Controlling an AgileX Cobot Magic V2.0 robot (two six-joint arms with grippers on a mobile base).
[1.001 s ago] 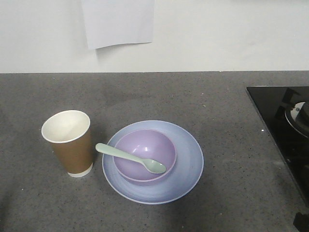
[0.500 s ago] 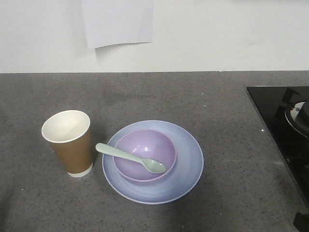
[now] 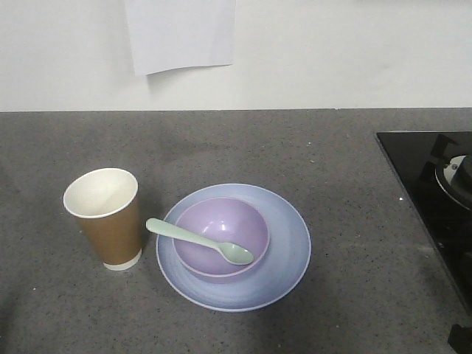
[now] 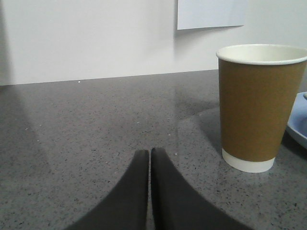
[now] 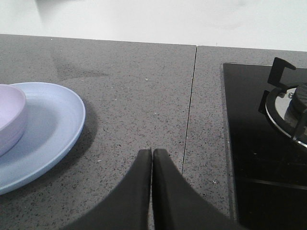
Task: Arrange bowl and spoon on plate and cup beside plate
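Four task items are seen grouped in the lower left-centre of the front view. The plate (image 3: 287, 254) lies flat on the grey desk (image 3: 339, 177), and the bowl (image 3: 221, 232) is seated inside its rim, a little left of the plate's middle, so that the wider dish serves as a base under it. The spoon (image 3: 199, 240) is laid across the bowl with its scoop down in the hollow and its handle propped on the left rim, pointing toward the cup; it is thus carried by the bowl and, through it, by the plate. The cup (image 3: 109, 221) is stood upright just beside the plate's left edge, apart from it by a narrow strip of desk, which matches the "beside" wording.

In the left wrist view the left claw (image 4: 149, 158) is seen clenched with nothing between its fingers, low over bare desk to the left of the cup. In the right wrist view the right claw (image 5: 152, 158) is likewise clenched and empty, right of the plate and near a black hob (image 5: 268, 143) at the right edge. Since neither claw touches anything and each item sits where asked, the arrangement is judged complete.
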